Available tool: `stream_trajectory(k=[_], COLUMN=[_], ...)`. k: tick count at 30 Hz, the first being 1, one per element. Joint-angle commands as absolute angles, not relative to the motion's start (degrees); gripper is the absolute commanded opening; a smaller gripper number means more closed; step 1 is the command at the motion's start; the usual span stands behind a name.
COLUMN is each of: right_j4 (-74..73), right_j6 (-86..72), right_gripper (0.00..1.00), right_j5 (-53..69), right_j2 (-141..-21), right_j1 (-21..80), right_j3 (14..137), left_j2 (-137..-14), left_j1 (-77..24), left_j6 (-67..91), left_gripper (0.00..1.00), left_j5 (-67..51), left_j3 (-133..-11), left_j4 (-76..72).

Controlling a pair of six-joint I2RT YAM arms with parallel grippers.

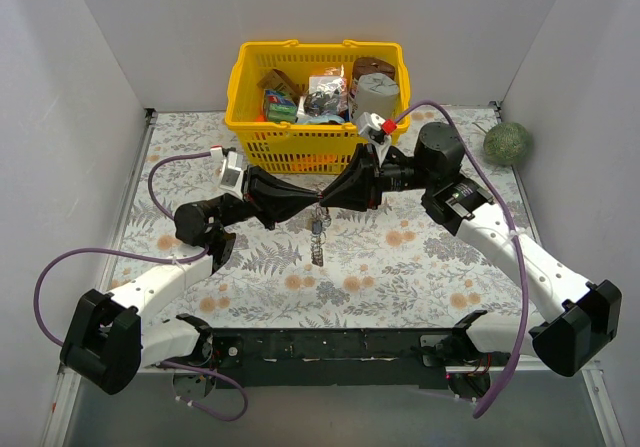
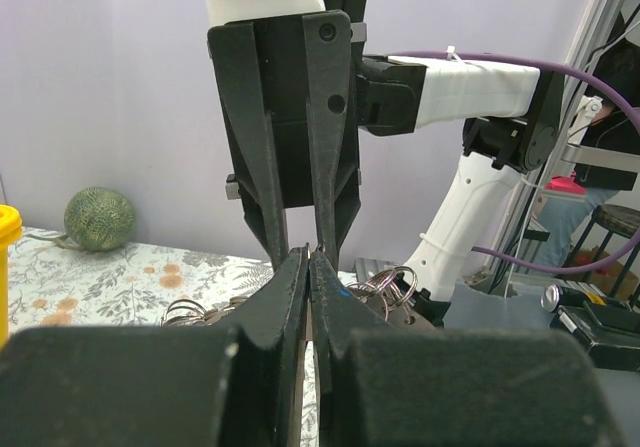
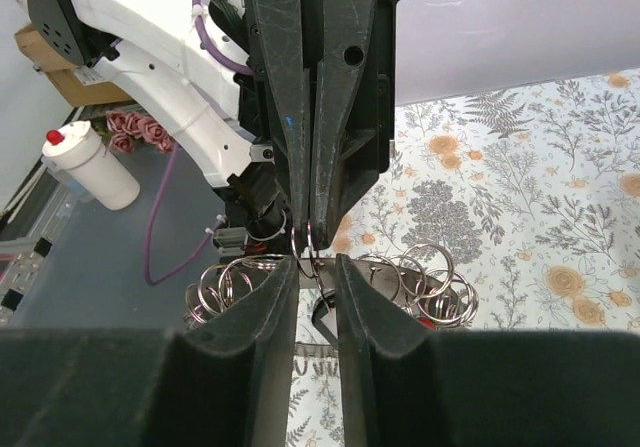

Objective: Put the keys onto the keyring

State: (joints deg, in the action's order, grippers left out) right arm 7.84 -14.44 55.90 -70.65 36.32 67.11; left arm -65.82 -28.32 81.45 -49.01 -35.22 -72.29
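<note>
Both grippers meet tip to tip above the table's middle. My left gripper (image 1: 311,207) (image 2: 310,258) is shut on the keyring (image 3: 382,265), a flat metal band carrying several small split rings. The band hangs below the tips (image 1: 318,245) and its rings show in the left wrist view (image 2: 386,285). My right gripper (image 1: 329,203) (image 3: 318,267) has its jaws a narrow gap apart, with a thin metal split ring between them, and a small dark piece (image 3: 322,317) that looks like a black key head hangs below the tips. A thin metal stem runs from it to the split ring in the left fingers (image 3: 292,147). No blue key is visible.
A yellow basket (image 1: 250,132) full of packets stands at the back centre. A green woven ball (image 1: 508,142) (image 2: 98,217) lies at the back right. White walls close the table's sides. A white bottle (image 3: 85,162) stands off the table.
</note>
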Motion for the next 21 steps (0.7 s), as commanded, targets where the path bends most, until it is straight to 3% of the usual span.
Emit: stream_trajectory(k=[1,5,12,21], right_j4=[12.74,12.4,3.62,-18.0], right_j6=[-16.26,-16.44,-10.56,3.22], right_gripper=[0.2,0.01,0.01,0.01], right_j5=[55.2,55.72,53.62,50.89], right_j2=[-70.22,-70.75,-71.1,-75.14], right_j1=[36.56,36.74,36.83,36.83], right_j3=[66.71,66.8,69.78,80.58], left_j2=[-64.25,-63.9,-62.32,-57.4], left_j1=[-28.57,-28.65,-28.65,-28.65], left_j6=[81.83,81.48,77.54,58.82], left_gripper=[0.0,0.0,0.0,0.28], left_j5=[-48.69,-48.6,-49.74,-53.08], left_j3=[-36.48,-36.56,-37.7,-44.73], left_j4=[-74.44,-73.92,-68.39,-33.46])
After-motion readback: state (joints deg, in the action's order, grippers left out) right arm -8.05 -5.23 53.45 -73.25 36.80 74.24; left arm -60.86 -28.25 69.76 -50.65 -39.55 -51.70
